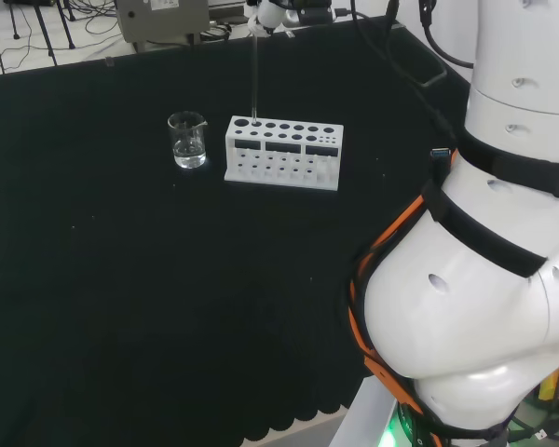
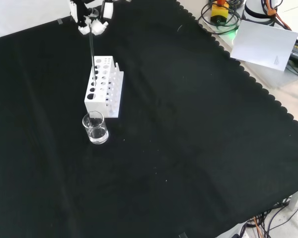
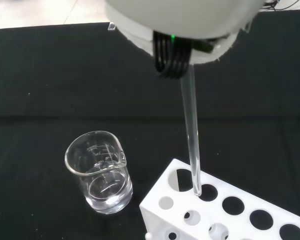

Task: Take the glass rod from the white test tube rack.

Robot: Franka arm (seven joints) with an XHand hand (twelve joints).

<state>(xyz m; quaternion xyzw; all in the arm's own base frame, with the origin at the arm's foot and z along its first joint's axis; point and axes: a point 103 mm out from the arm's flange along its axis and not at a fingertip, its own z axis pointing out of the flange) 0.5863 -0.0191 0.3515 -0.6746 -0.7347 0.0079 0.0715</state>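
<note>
The white test tube rack [image 1: 284, 154] stands on the black cloth, and shows too in the front view [image 2: 104, 87] and the wrist view [image 3: 225, 212]. A clear glass rod [image 1: 254, 74] hangs upright from the hand over the rack's end nearest the beaker. Its lower tip [image 3: 196, 189] is in the air above the rack's top. The hand [image 2: 92, 19] hovers above the rack with its fingers pinched on the rod's top [image 2: 91, 47]. It appears in the head view at the far edge [image 1: 272, 11] and as a blurred white shape in the wrist view [image 3: 175, 20].
A small glass beaker [image 1: 187, 140] with a little clear liquid stands just beside the rack's end [image 2: 95, 127] [image 3: 100, 172]. A white paper sheet [image 2: 265, 44] and cables lie beyond the cloth's scalloped edge. A grey box [image 1: 163, 17] sits behind the bench.
</note>
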